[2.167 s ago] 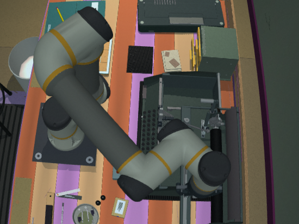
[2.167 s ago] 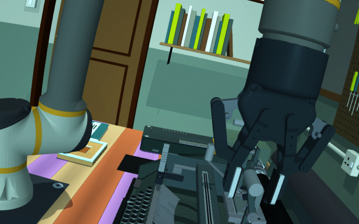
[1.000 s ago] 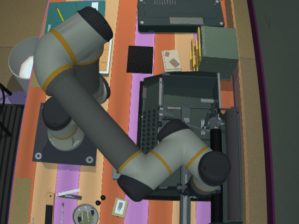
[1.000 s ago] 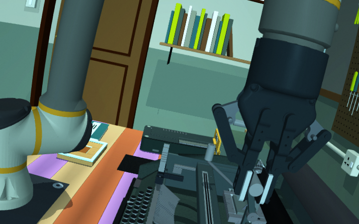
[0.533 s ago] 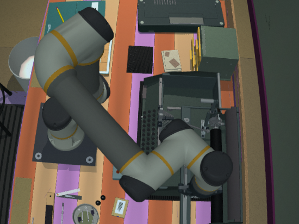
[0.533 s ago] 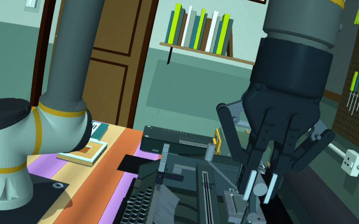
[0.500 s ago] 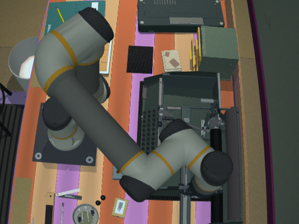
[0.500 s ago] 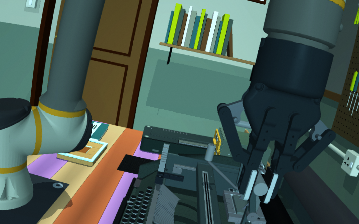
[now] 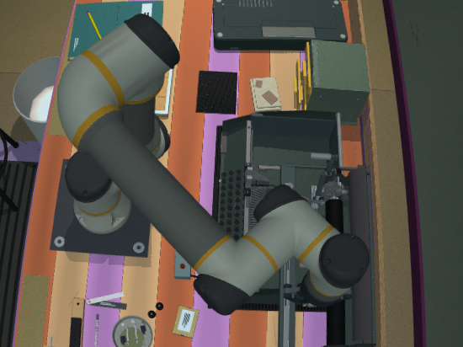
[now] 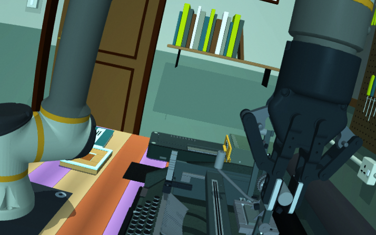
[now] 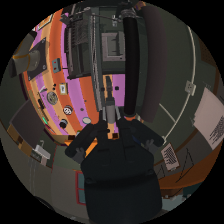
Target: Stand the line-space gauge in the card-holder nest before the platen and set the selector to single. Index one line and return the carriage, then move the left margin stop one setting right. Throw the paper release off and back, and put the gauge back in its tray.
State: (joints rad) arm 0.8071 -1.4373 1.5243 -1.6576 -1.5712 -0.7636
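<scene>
A grey cylindrical lever knob (image 10: 285,198) sits between the pads of my gripper (image 10: 284,196), which is clamped on it, just before the black platen (image 11: 130,63) of the green typewriter (image 9: 290,202). In the wrist camera the knob (image 11: 111,112) tops a dark lever running along the carriage rail. The arm's wrist covers the gripper in the side camera. Another lever with a grey knob (image 10: 219,160) stands to the left of the carriage. I cannot pick out the line-space gauge.
The typewriter's carriage and platen lie right under the gripper. A green box (image 9: 339,80) and a dark case (image 9: 278,23) stand behind the typewriter. Small parts, a round dish (image 9: 132,332) and a card (image 9: 186,321) lie at the desk's near end.
</scene>
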